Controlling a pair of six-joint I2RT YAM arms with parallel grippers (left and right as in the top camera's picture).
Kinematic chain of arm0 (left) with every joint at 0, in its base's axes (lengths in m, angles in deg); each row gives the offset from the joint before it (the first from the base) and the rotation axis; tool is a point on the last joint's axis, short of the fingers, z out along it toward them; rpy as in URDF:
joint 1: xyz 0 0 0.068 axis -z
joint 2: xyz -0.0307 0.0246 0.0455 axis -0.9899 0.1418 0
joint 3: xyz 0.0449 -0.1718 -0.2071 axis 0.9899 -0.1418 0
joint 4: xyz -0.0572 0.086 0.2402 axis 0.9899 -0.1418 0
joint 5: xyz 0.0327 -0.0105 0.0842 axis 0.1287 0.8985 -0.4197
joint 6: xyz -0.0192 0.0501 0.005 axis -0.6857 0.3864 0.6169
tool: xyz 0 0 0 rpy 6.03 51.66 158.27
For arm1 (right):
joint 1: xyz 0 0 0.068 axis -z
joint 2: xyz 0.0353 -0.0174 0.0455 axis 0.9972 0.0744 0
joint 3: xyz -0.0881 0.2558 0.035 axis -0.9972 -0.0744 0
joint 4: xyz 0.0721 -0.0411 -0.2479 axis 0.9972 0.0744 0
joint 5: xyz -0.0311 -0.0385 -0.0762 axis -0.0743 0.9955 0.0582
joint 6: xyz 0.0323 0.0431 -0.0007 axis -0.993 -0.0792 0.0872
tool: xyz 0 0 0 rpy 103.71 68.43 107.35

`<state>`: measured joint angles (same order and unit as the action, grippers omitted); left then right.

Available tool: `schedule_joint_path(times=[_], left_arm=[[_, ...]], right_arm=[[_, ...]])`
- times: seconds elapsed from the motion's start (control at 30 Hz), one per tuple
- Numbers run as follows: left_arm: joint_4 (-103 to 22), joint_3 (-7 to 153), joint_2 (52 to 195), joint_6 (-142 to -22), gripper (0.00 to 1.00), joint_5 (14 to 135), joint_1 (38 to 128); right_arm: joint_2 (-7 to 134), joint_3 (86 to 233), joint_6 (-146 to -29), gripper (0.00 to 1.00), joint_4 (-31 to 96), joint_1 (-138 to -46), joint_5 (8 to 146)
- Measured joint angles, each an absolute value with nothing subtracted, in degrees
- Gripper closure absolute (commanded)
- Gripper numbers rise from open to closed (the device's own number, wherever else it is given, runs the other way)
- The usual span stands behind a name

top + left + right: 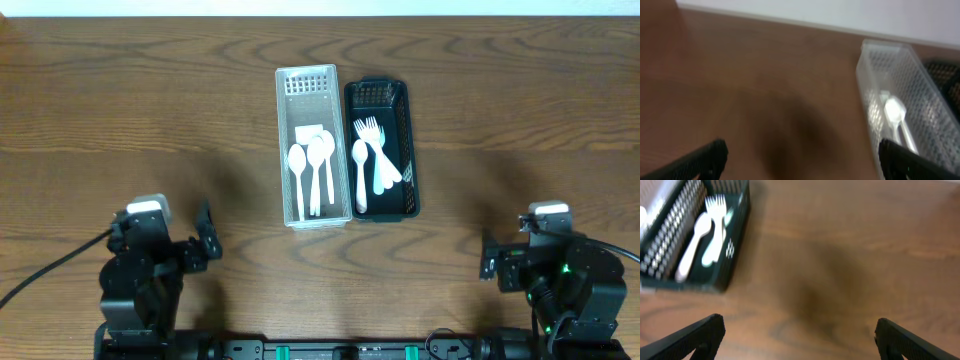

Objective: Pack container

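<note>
On the wooden bench (150,100) two long bins stand side by side just above centre, long sides touching. The black bin (381,205) is at 3 o'clock of the white bin (307,215).

In the white bin lie three white spoons (312,160), bowls toward 12 o'clock and handles toward 6. A small white piece sits at their 12 o'clock end; I cannot tell what it is.

In the black bin lie white forks (370,130) with tines toward 12 o'clock. A white spoon (360,165) lies along the wall next to the white bin, and a pale greenish utensil (386,176) crosses the fork handles.

The left arm (140,270) sits at 7 o'clock of the bench and the right arm (560,275) at 5 o'clock, both well apart from the bins.

The left fingers (702,160) are spread wide over bare wood and hold nothing. In that blurred view the white bin is at 2 o'clock.

The right fingers (700,332) are also spread wide and empty, with the black bin at 10 o'clock in their view.
</note>
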<state>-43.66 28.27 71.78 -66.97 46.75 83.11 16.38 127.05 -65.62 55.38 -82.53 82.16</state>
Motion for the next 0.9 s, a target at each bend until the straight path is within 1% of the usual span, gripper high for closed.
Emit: schedule_joint_path(times=[0.23,0.37,0.63,0.77,0.9], left_arm=[[-58.6,28.3,71.8,-67.0,0.02,46.7,83.1],[-64.5,28.3,71.8,-67.0,0.02,46.8,83.1],[-67.3,28.3,71.8,-67.0,0.02,46.7,83.1],[-67.4,28.3,71.8,-67.0,0.02,46.7,83.1],[-67.4,28.3,71.8,-67.0,0.02,46.7,83.1]], right_arm=[[16.4,127.0,-65.6,0.01,63.5,-82.5,82.1],[15.1,127.0,-64.9,0.01,63.2,-82.6,82.8],[3.1,125.5,-64.3,0.01,51.1,-84.8,82.1],[-4.3,118.3,-64.2,0.01,41.2,-85.8,81.9],[-6.7,109.3,-65.5,0.01,30.2,-86.1,81.2]])
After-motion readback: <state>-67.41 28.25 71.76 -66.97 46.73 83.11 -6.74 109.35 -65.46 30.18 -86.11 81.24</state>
